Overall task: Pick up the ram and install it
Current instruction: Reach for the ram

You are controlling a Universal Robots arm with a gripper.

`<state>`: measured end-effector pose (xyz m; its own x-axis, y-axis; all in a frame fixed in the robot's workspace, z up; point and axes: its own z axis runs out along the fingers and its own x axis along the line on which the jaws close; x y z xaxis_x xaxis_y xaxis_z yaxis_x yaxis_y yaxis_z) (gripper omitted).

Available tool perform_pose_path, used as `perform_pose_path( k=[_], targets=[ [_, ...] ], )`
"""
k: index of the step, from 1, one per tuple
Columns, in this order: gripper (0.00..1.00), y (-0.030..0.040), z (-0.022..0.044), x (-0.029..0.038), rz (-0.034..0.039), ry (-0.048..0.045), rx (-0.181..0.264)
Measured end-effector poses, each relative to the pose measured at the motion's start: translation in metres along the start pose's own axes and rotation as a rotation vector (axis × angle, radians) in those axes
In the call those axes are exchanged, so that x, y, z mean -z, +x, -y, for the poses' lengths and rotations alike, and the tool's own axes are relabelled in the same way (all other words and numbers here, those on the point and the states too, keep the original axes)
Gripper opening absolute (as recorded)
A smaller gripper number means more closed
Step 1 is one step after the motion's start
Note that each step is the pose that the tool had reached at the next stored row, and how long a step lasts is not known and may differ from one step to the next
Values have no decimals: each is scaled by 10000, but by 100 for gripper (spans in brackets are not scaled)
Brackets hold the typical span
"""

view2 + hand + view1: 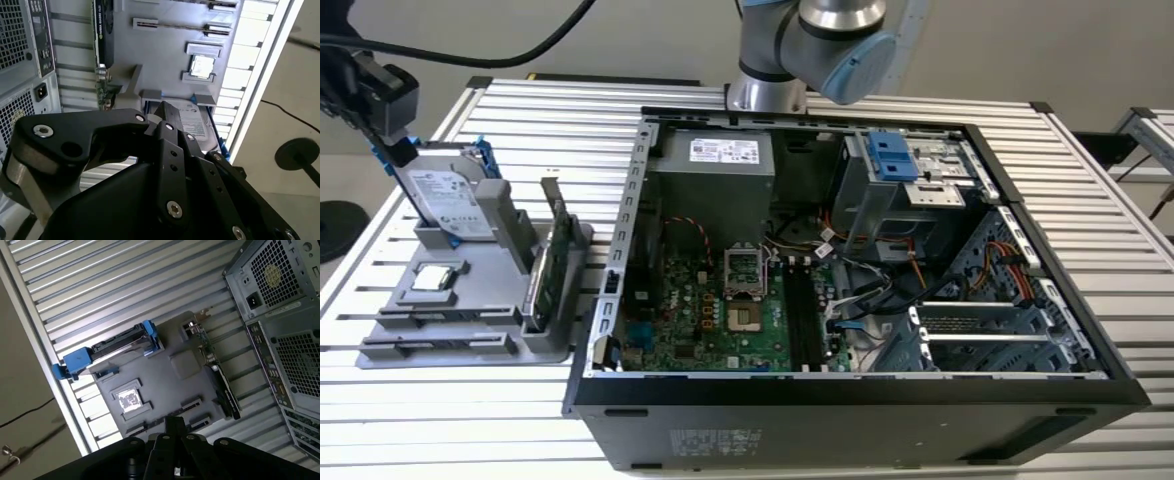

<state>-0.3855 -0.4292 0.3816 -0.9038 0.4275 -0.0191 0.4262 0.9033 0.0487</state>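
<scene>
Black metal pincer point(166, 114): pressing flat fingertips together, gripping nothing discernible; hanging just above the silver boxy hard drive point(192, 122), standing on edge between blue plastic rails point(75, 362); lying beneath the pincer, matt moulded grey holder tray point(187, 365); standing beyond the drive, thin green circuit card point(558, 255); sitting well apart, open steel computer case point(635, 200); ram: cannot tell where.

The tray point(480, 300) is grey, the motherboard point(707, 310) green, the case point(854, 430) black, the ribbed table point(520, 120) silver.
</scene>
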Motion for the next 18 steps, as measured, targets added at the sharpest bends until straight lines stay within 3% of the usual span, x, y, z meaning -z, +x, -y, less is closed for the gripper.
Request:
perform_pose_path(
  k=[18],
  targets=[
    [0,25,12,1,77,30,-1570]
  ],
)
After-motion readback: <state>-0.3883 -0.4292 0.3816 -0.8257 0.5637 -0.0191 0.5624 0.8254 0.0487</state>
